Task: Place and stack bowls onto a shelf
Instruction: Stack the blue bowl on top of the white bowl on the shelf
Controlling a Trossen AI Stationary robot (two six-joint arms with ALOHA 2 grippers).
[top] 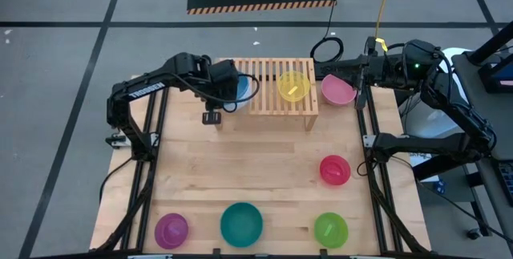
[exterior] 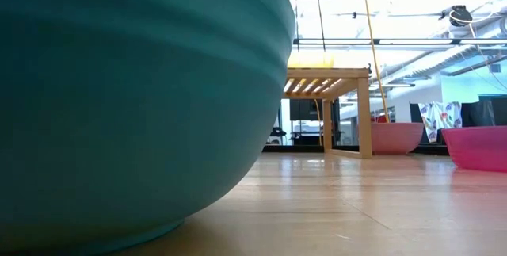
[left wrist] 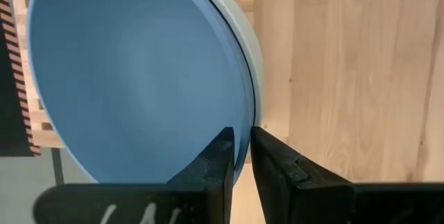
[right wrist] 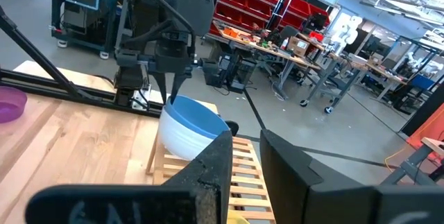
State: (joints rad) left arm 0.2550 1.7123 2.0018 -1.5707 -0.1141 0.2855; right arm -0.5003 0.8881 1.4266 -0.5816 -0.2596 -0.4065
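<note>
Bowls: blue bowl (left wrist: 139, 78) nested in the white bowl (right wrist: 177, 137) on the shelf (top: 260, 99).
Left gripper (left wrist: 239, 151): fingers slightly parted, straddling the blue bowl's rim.
Right gripper (right wrist: 246, 158): parted, holding nothing, beside the shelf.

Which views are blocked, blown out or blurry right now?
Low view: the teal bowl sits against the lens and fills over half the frame, and the windows behind the shelf are blown out. Left wrist view: the blue bowl is close and soft. High view: evenly lit, sharp.
</note>
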